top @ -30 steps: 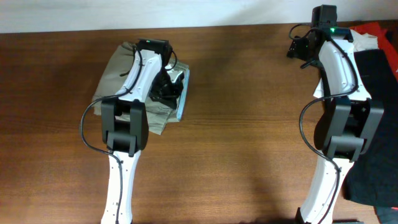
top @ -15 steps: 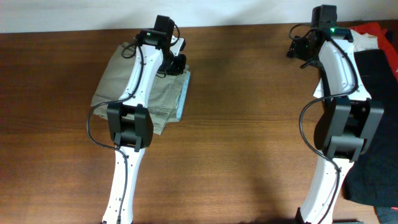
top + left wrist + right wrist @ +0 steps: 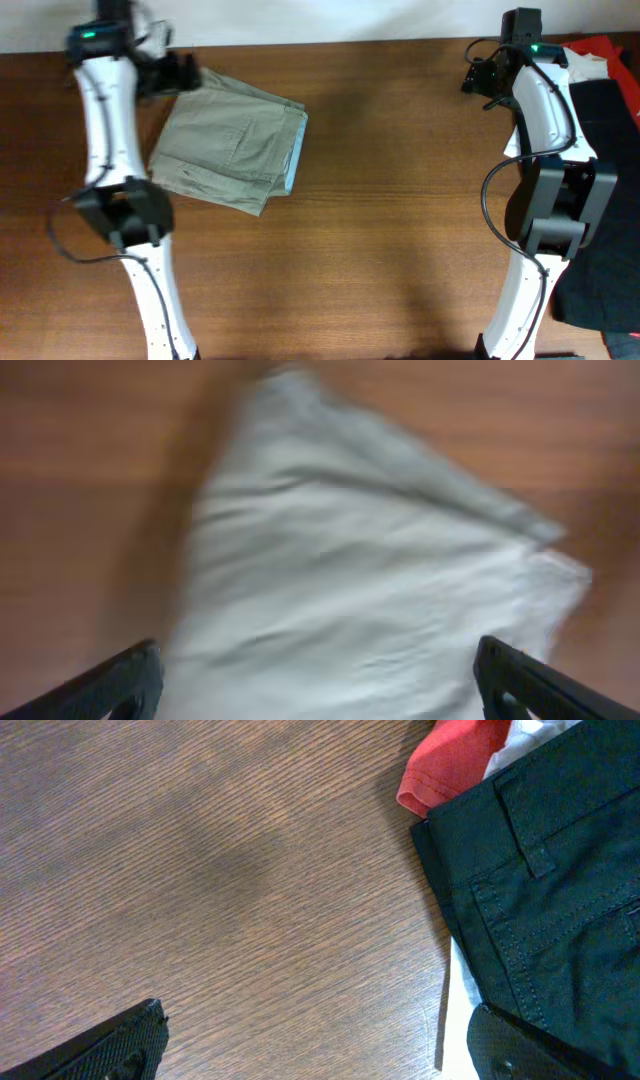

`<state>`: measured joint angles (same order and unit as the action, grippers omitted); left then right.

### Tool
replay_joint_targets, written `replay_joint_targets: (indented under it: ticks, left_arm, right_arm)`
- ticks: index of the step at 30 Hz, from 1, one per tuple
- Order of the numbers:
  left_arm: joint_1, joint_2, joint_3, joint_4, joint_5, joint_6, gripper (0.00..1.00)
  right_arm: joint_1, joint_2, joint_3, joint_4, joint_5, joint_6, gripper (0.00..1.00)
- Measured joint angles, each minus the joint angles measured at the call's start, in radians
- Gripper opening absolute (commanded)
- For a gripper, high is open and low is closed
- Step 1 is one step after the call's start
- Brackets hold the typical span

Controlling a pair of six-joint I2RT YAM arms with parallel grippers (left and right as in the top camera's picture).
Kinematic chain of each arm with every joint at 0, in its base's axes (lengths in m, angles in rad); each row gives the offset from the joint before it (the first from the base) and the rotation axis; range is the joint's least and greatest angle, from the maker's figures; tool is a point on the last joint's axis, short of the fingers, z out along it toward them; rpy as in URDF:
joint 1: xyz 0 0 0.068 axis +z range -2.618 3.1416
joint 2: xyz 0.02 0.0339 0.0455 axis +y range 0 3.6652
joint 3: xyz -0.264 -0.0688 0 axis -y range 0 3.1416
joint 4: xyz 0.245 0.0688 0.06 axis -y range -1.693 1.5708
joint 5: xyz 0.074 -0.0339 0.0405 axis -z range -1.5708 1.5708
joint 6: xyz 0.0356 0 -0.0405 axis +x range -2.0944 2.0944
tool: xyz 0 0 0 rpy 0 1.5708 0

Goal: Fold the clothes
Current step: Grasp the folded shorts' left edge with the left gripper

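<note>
**Left arm swung clear of the folded shorts**

Since half a second ago the left gripper (image 3: 180, 72) has gone from the upper right edge of the shorts (image 3: 235, 150) to the upper left of the overhead frame, just off their top left corner; the right gripper (image 3: 478, 78) has not shifted, and sits at the upper right.

We see the shorts lying folded into a compact, tilted rectangle on the wooden table (image 3: 400, 200), left of centre, uncovered, with a pale blue edge along their right side; in the blurred left wrist view they fill the middle of the frame.

Both black fingers of the left gripper show at the bottom corners of its wrist view, wide apart and holding nothing; the right gripper's fingers stand equally far apart over bare wood.

At the right of the right wrist view lies a black garment (image 3: 560, 900) with stitched seams and a belt loop; a red cloth (image 3: 450, 765) sits at its upper edge, and a white piece (image 3: 455, 1020) shows beneath it.
</note>
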<state>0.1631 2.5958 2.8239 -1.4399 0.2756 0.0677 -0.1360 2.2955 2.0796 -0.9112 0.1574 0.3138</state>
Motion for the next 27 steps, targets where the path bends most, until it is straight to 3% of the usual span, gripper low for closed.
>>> replay_joint_targets:
  ticks: [1, 6, 9, 16, 18, 20, 21, 23, 24, 27]
  left_arm:
    - [0.084, 0.000, -0.031, -0.008, 0.032, 0.053, 0.99]
    - [0.207, -0.004, -0.258, 0.090, 0.202, 0.127, 0.99]
    - [0.206, -0.003, -0.444, 0.195, 0.227, 0.135, 0.99]
    - [0.183, -0.015, -0.525, 0.257, 0.252, 0.138, 0.99]
    - [0.146, -0.036, -0.569, 0.286, 0.264, 0.143, 0.84]
    - [0.136, -0.037, -0.582, 0.285, 0.279, 0.153, 0.54]
    - [0.136, -0.037, -0.585, 0.282, 0.283, 0.153, 0.44]
    - [0.136, -0.032, -0.601, 0.278, 0.291, 0.154, 0.06]
    - [0.136, -0.030, -0.602, 0.280, 0.290, 0.153, 0.01]
    - [0.142, -0.027, -0.609, 0.354, 0.298, 0.062, 0.01]
  right_arm:
    - [0.000, 0.000, 0.000, 0.000, 0.000, 0.000, 0.99]
    - [0.000, 0.000, 0.000, 0.000, 0.000, 0.000, 0.99]
    - [0.000, 0.000, 0.000, 0.000, 0.000, 0.000, 0.99]
    - [0.000, 0.000, 0.000, 0.000, 0.000, 0.000, 0.99]
    - [0.000, 0.000, 0.000, 0.000, 0.000, 0.000, 0.99]
    - [0.000, 0.000, 0.000, 0.000, 0.000, 0.000, 0.99]
    - [0.000, 0.000, 0.000, 0.000, 0.000, 0.000, 0.99]
    - [0.000, 0.000, 0.000, 0.000, 0.000, 0.000, 0.99]
    - [0.000, 0.000, 0.000, 0.000, 0.000, 0.000, 0.99]
    - [0.000, 0.000, 0.000, 0.000, 0.000, 0.000, 0.99]
